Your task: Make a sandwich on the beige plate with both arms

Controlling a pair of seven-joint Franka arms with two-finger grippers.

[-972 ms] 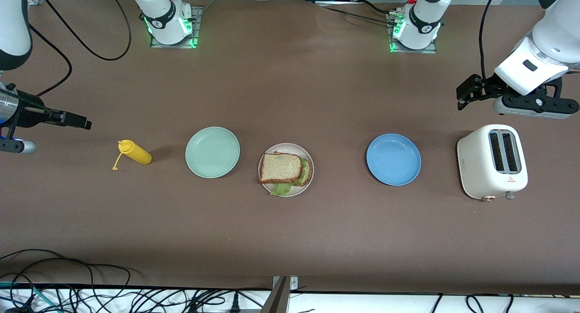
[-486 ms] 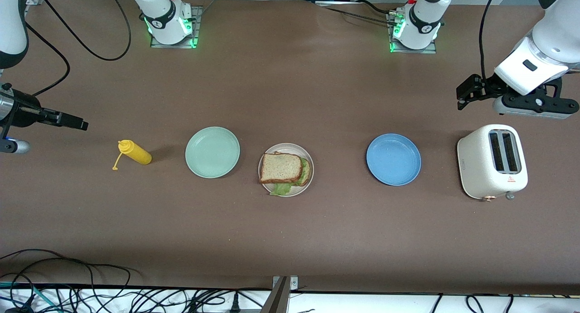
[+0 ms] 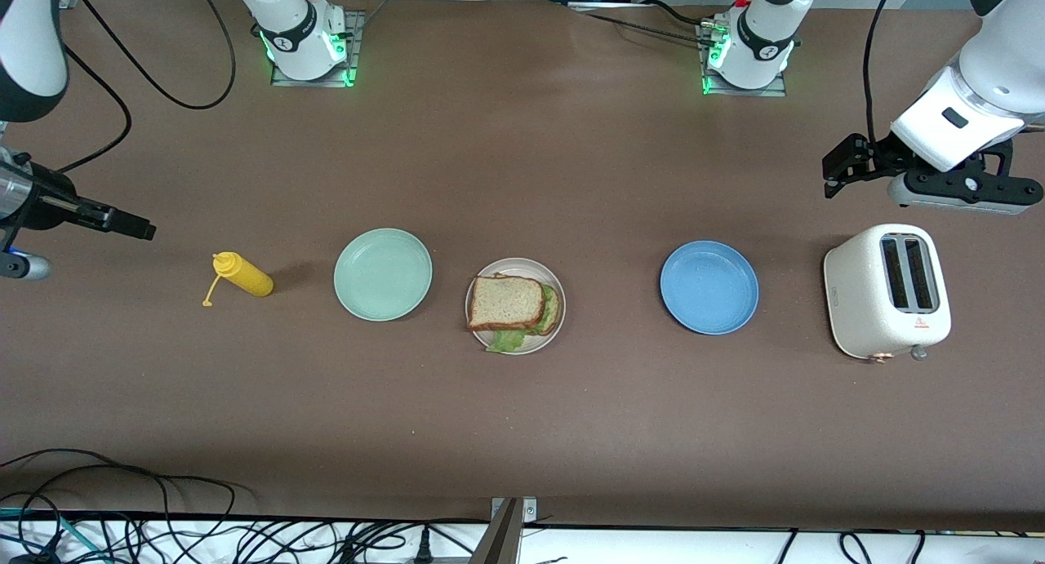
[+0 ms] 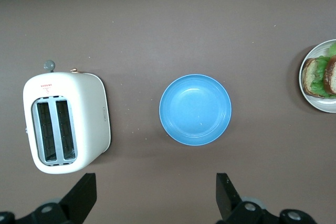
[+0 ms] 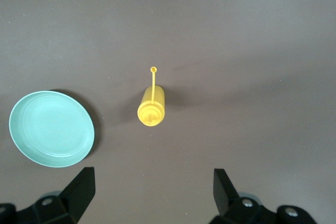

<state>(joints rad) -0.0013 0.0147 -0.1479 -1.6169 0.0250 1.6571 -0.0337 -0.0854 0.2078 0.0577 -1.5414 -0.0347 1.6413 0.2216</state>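
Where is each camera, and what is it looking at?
Front view: high across the table, facing both arms' bases; sees sandwich, left gripper, right gripper.
Left wrist view: looks down on toaster, blue plate; own open fingers show.
Right wrist view: looks down on bottle, green plate; own fingers open.
Front and left wrist share the sandwich.

Sandwich done: top slice brown speckled bread w/ dark crust, lying flat, 2nd slice under it, offset & peeking out toward left arm's end. Ruffled green lettuce between, sticking out at edge nearer front camera. Sits on beige plate, round, pale, shallow rim, mid-table.

Both arms white w/ black parts, up in air. Left gripper over table by left arm's end, fingers spread. Right gripper over right arm's end, fingers spread too. Neither holds anything.
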